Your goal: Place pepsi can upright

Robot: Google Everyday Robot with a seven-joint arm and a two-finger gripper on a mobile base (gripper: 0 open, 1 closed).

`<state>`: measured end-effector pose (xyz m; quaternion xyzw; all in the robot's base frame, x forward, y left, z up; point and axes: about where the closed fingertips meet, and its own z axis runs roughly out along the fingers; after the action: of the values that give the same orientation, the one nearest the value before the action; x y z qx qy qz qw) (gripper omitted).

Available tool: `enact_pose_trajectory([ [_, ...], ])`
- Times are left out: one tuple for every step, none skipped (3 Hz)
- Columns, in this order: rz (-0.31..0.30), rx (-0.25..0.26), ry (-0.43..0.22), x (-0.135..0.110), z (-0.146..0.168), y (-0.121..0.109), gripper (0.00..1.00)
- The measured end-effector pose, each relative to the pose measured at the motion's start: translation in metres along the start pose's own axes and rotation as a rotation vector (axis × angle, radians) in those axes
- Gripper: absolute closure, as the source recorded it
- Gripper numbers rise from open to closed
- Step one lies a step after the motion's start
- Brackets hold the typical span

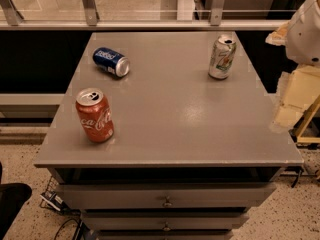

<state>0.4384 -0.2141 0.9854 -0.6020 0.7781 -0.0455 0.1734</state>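
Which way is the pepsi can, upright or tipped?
Tipped: the pepsi can lies on its side, far left on the table, silver end showing. The gripper is beside the table's right edge.

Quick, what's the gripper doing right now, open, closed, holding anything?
The gripper hangs off the right edge of the cabinet top, far from the pepsi can lying on its side; it is open.
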Motion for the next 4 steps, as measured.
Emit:
enact_pose_trajectory([
  [0.0,0.0,0.0,0.0,0.0,0.0,0.0],
  [0.035,0.012,-0.009,-0.014,0.008,-0.015,0.0],
  [0.105,0.042,-0.035,-0.051,0.022,-0.045,0.0],
  [0.222,0.085,-0.069,-0.087,0.03,-0.081,0.0],
])
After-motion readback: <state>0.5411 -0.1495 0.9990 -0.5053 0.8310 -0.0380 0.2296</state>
